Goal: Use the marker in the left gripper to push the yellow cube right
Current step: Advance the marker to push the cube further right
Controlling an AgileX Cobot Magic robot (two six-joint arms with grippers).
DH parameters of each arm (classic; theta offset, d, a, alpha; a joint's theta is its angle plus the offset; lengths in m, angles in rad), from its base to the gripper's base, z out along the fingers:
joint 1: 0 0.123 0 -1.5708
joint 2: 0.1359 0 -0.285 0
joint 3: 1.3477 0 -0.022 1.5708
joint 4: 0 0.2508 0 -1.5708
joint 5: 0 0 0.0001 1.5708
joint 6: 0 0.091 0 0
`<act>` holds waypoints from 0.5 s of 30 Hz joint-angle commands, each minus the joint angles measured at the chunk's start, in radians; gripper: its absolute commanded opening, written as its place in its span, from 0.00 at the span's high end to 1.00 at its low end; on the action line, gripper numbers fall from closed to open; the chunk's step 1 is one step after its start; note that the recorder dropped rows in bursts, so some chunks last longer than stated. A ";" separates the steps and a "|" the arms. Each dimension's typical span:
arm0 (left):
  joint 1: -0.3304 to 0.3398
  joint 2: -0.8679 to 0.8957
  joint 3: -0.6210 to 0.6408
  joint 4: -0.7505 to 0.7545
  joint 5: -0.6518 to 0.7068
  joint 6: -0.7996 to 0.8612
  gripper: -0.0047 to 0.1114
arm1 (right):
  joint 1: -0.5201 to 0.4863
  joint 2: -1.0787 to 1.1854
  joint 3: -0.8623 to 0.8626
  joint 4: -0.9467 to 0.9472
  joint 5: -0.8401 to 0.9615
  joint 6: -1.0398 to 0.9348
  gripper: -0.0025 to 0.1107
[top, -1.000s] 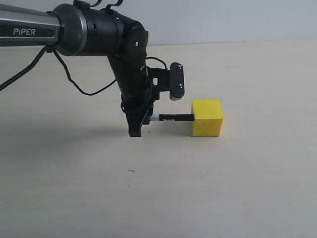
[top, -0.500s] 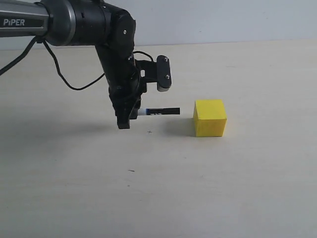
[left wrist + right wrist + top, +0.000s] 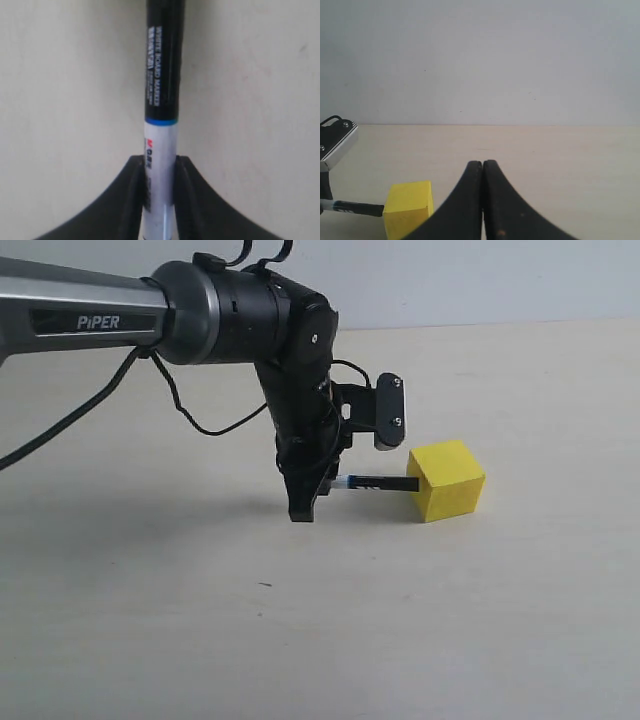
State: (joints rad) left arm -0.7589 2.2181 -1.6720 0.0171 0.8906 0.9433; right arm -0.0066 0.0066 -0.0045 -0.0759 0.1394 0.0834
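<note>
1. One yellow cube [image 3: 448, 480] stands flat on the pale surface [image 3: 400, 620], right of the middle in the exterior view. Its faces are turned a little askew to the camera rather than square on.
2. The marker [image 3: 378, 483] lies level just above the surface, its dark end against the cube's left face at about mid height. Contact appears made, though a hairline gap cannot be ruled out.
3. The left gripper [image 3: 303, 512] points down with its tips close to the surface, left of the cube and apart from it. In the left wrist view its fingers [image 3: 127, 200] are narrowly set and clamped on the marker's white barrel, one on each side. The black printed part projects forward.
4. The right gripper [image 3: 482, 167] hangs well apart from the work, its fingers pressed together with nothing between them. Its camera shows the cube with the marker's end against it.
5. Step in hand, as judged: the push itself. The tool is on the cube and the travel to the right is not complete.
6. Next move, as judged: carry the left arm rightwards in a straight line, with the marker level and aimed through the cube's middle. The askew stance suggests an off-centre push would spin the cube instead of sliding it. The slim marker could also slip along the face or twist in the grip.
</note>
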 commanded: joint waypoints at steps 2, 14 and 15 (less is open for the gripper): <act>0.022 0.005 -0.008 0.003 0.043 -0.039 0.96 | 0.001 -0.007 0.004 -0.003 -0.006 -0.001 0.98; -0.026 0.027 -0.008 0.002 -0.183 -0.109 0.96 | 0.001 -0.007 0.004 -0.001 -0.006 -0.001 0.98; -0.030 0.027 -0.008 0.010 -0.186 -0.109 0.96 | 0.001 -0.007 0.004 -0.001 -0.006 -0.001 0.98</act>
State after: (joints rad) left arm -0.7681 2.2398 -1.6720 0.0210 0.7425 0.8483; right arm -0.0066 0.0066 -0.0045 -0.0759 0.1394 0.0834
